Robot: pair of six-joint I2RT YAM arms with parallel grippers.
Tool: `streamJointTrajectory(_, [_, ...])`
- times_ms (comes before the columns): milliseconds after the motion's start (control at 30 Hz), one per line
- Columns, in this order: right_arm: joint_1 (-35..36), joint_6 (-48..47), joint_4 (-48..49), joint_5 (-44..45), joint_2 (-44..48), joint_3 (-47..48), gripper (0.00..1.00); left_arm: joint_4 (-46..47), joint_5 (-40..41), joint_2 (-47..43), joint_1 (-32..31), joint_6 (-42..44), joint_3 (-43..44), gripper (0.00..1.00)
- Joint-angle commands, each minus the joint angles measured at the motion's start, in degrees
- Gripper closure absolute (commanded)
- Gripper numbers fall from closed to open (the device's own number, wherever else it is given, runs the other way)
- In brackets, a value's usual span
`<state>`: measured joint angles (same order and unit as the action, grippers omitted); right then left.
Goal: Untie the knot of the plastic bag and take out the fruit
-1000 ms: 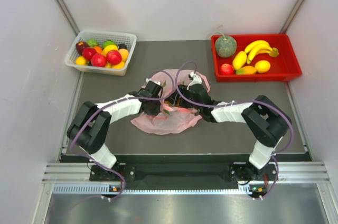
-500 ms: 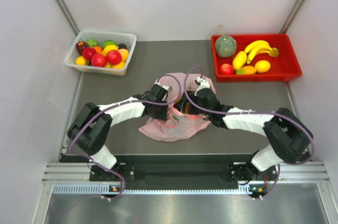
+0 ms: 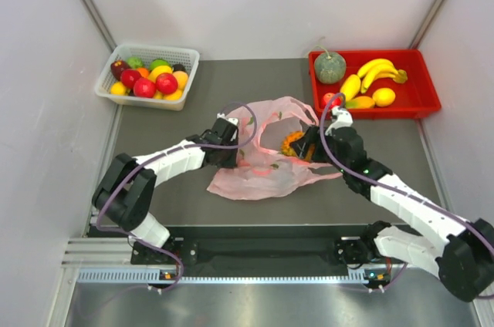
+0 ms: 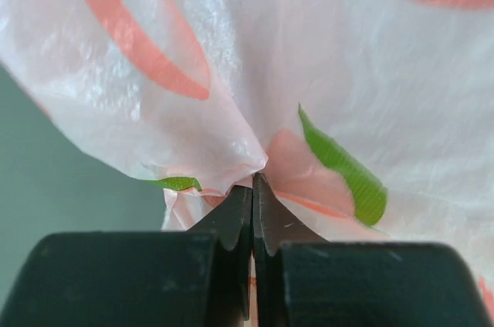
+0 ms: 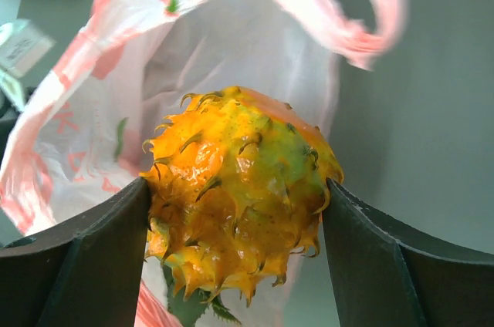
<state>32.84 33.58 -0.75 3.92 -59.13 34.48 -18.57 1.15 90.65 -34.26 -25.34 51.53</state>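
The pink plastic bag (image 3: 262, 169) lies mid-table with its mouth pulled open; no knot shows. My left gripper (image 3: 231, 150) is shut on a pinch of the bag's left side, and the left wrist view shows its jaws (image 4: 252, 182) closed on the pink film (image 4: 270, 49). My right gripper (image 3: 299, 144) holds a spiky orange-yellow fruit with green leaves (image 3: 292, 143) at the bag's mouth. The right wrist view shows that fruit (image 5: 239, 180) between the fingers, with the bag (image 5: 231, 34) behind it. The grey-green melon (image 3: 329, 68) and the bananas (image 3: 378, 71) sit in the red tray.
The red tray (image 3: 421, 105) at the back right also holds yellow mangoes, a lemon and a small red apple. A white basket (image 3: 104, 89) of small mixed fruits stands at the back left. White walls close in both sides.
My right gripper has moved right and outwards with the spiky fruit, bringing it to the bag's mouth. The bag has stretched open. My left gripper stays clamped on the bag's left side.
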Motion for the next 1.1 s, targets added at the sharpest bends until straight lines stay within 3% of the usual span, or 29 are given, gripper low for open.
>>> streamJointTrajectory(0, [-3.04, -0.54, -2.85, 1.69, 6.12, -1.51, 1.00, -1.73, 3.16, -2.93, 1.13, 1.26, -0.29, 1.00])
streamJointTrajectory(267, [-4.01, 7.01, 1.46, 18.73, 20.19, -8.81, 1.00, -2.26, 2.19, -4.43, 1.48, 1.52, -1.25, 1.00])
streamJointTrajectory(533, [-5.50, 13.78, -4.61, 38.50, 19.15, -4.87, 1.00, -3.58, 1.32, -6.63, 1.56, 2.40, -1.96, 1.00])
streamJointTrajectory(700, [-9.45, 13.62, -3.82, 41.69, 14.23, 0.13, 1.00, -4.72, 1.58, -8.30, 1.48, 3.19, -2.22, 1.00])
streamJointTrajectory(800, [-12.79, 10.11, -1.89, 38.45, 11.59, 2.60, 1.00, -5.77, 2.37, -9.00, 1.57, 3.46, -2.31, 1.00])
streamJointTrajectory(1067, [-20.35, 2.98, -5.40, 42.05, 3.24, 15.69, 1.00, -7.45, 3.86, -11.55, 2.09, 2.84, -2.05, 1.00])
